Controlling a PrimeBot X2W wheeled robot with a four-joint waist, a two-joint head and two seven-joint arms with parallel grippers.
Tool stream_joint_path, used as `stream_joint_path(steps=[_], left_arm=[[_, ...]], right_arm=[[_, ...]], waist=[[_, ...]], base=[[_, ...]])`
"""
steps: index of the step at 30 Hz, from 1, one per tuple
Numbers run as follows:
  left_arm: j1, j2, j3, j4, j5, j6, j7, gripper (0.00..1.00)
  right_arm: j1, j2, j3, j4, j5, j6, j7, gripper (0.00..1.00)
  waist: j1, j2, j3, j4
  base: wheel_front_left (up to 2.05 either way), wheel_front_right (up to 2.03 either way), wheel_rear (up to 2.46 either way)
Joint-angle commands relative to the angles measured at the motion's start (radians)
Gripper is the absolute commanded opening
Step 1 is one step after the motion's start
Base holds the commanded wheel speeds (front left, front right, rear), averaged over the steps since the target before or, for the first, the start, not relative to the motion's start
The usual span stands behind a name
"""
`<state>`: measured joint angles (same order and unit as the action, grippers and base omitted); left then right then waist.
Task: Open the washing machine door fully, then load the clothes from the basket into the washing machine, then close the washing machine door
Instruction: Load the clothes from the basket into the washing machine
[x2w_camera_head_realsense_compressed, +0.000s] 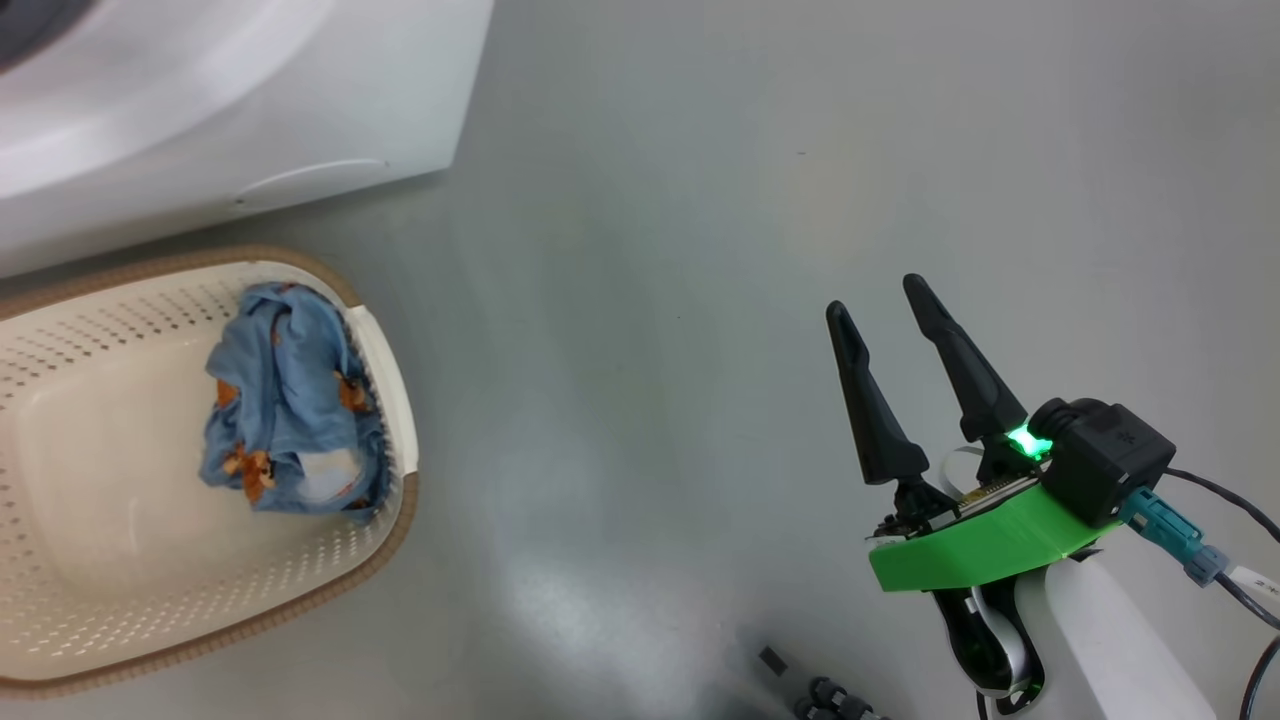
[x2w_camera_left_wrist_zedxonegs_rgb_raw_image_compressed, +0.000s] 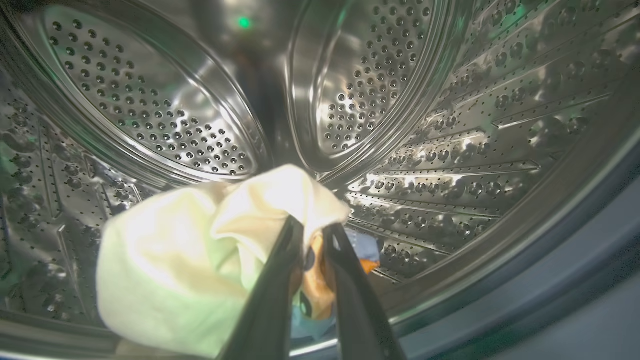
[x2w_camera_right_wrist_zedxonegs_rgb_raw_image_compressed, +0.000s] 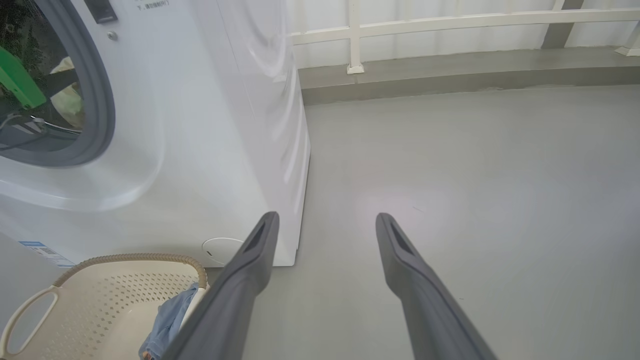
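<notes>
the left gripper (x2w_camera_left_wrist_zedxonegs_rgb_raw_image_compressed: 314, 229) is inside the shiny drum (x2w_camera_left_wrist_zedxonegs_rgb_raw_image_compressed: 150, 100) with lots of little holes. its two dark fingers (x2w_camera_left_wrist_zedxonegs_rgb_raw_image_compressed: 270, 300) pinch the clothes (x2w_camera_left_wrist_zedxonegs_rgb_raw_image_compressed: 190, 260), a soft cream lump with bits of blue and orange.

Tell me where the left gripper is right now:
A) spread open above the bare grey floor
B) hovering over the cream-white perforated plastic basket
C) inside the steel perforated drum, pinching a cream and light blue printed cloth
C: in the left wrist view the left gripper is closed on the cream and light blue printed cloth, with the steel perforated drum curving all around it.
</notes>
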<state>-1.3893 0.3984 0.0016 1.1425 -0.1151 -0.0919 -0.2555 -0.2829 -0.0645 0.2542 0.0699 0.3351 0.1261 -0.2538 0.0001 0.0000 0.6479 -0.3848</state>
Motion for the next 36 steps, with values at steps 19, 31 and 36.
stream_joint_path(steps=[19, 31, 36], left_arm=[[-0.114, 0.121, -0.069, 0.075, 0.062, 0.027, 0.008, 0.10], [-0.182, 0.134, -0.142, 0.138, 0.101, 0.012, 0.220, 0.48], [-0.170, 0.131, -0.148, 0.145, 0.088, 0.000, 0.339, 1.00]], right_arm=[[0.006, 0.011, 0.063, -0.016, 0.015, 0.005, -0.008, 1.00], [0.010, 0.014, 0.075, -0.013, 0.022, 0.005, -0.008, 1.00], [0.013, 0.014, 0.077, -0.010, 0.023, 0.005, -0.008, 1.00]], waist=[[-0.0001, 0.0000, 0.009, -0.069], [-0.0001, 0.0000, 0.006, -0.065], [-0.0001, 0.0000, -0.003, -0.061]], base=[[0.00, 0.00, 0.00], [0.00, 0.00, 0.00], [0.00, 0.00, 0.00]])
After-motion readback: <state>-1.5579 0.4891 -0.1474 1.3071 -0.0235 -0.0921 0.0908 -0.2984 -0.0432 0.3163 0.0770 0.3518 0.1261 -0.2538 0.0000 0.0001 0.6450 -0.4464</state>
